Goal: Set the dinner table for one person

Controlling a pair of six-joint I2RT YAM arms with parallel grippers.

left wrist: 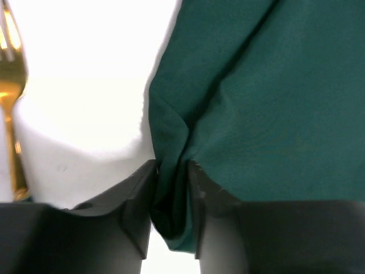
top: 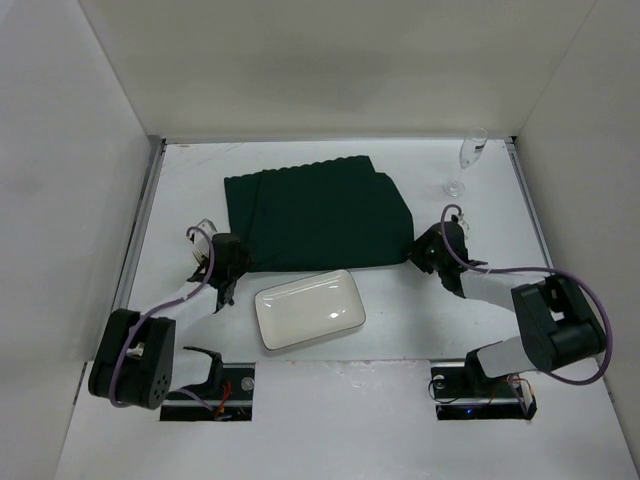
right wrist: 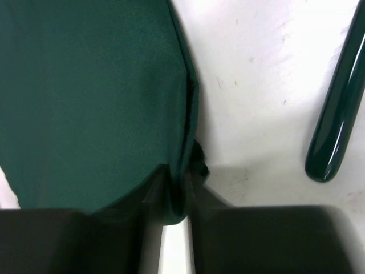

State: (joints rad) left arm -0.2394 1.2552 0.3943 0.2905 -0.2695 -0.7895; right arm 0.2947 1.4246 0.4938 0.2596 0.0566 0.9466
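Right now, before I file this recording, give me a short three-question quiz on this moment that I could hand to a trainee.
1. True or false: the clear glass champagne flute stands on the dark green scallop-edged cloth placemat.
2. Multiple choice: the left hand pinches A) the gold metal fork, B) the placemat, C) the white rectangular plate.
3. Fill in: counting the right hand, ____ hands are shut on the placemat.
Key: 1 false, it stands on the matte white tabletop, apart from the placemat. 2 B; fork and plate are not gripped. 3 two.
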